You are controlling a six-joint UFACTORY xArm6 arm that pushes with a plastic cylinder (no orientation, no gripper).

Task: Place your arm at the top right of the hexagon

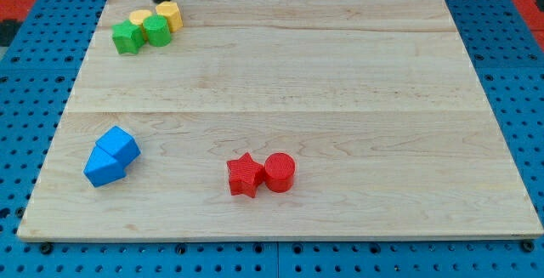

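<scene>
Wooden board [340, 74], my tip [161, 0] touching yellow hexagon [170, 14]

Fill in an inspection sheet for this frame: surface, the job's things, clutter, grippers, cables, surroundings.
Surface: pale wooden board, flat, planks running left to right.
Job's things: yellow hexagon at the view's top left, touching a green cylinder; my tip sits just above the hexagon, slightly to its left, not yet at its top right.
Clutter: yellow block and green star in the same cluster; two blue blocks touching at lower left; red star beside red cylinder at bottom centre.
Grippers: only the rod.
Cables: nothing seen.
Surroundings: blue pegboard around the board, red patches at the top corners.
</scene>
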